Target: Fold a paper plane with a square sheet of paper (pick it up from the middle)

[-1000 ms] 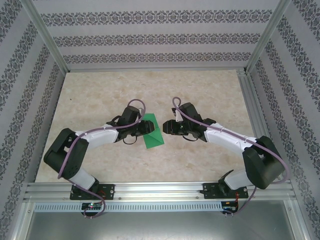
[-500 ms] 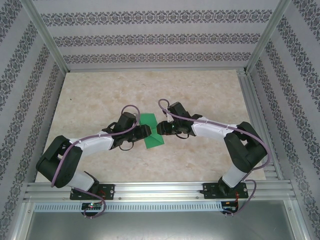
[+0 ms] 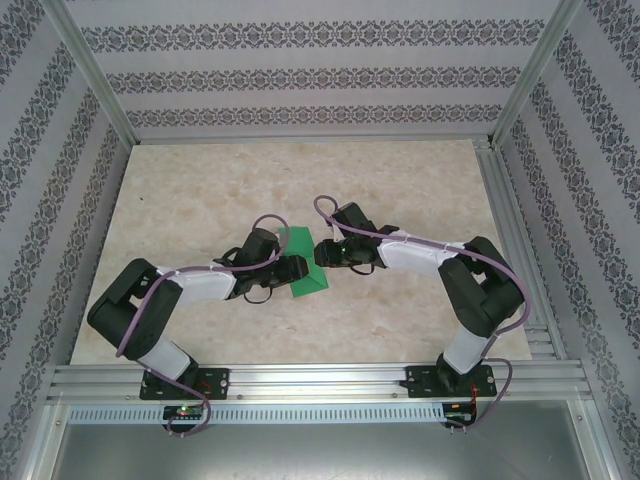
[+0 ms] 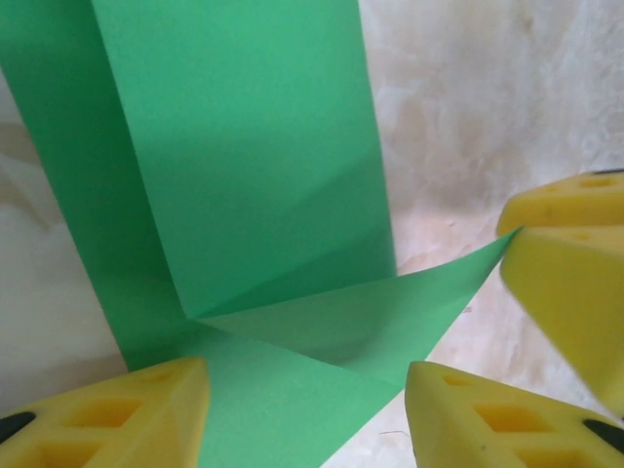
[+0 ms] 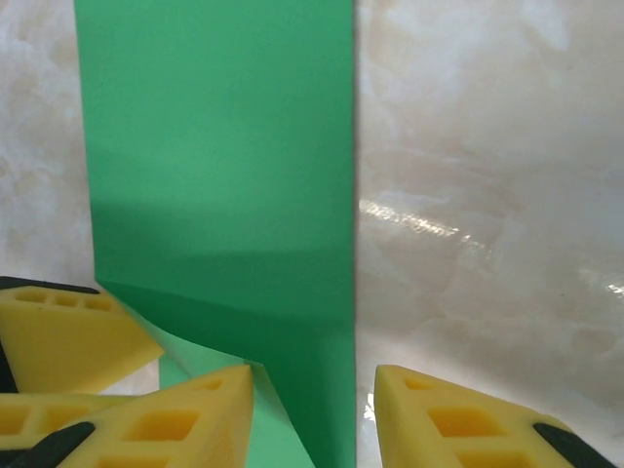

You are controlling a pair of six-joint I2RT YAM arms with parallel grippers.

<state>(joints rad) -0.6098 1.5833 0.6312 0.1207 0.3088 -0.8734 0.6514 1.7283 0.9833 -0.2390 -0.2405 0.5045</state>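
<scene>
The square sheet of paper (image 3: 304, 268) is bright green and lies partly folded at the middle of the table. In the left wrist view the paper (image 4: 244, 166) shows layered creases, and one pointed flap stands raised. Its tip touches a yellow finger of the right gripper (image 4: 570, 283). My left gripper (image 4: 304, 380) is open over the paper's near part, with its fingers (image 4: 107, 414) on either side. My right gripper (image 5: 314, 375) is open too and straddles the paper's (image 5: 214, 146) straight right edge. From above, the left gripper (image 3: 297, 268) and the right gripper (image 3: 321, 252) nearly meet at the paper.
A marbled beige tabletop (image 3: 400, 180) lies bare around the paper. Patterned walls and aluminium posts (image 3: 520, 75) enclose the table. A metal rail (image 3: 320, 375) along the near edge carries both arm bases.
The right arm has swung left and brought its gripper up to the paper's right side. The left gripper has shifted slightly nearer, and its jaws have opened a little wider.
</scene>
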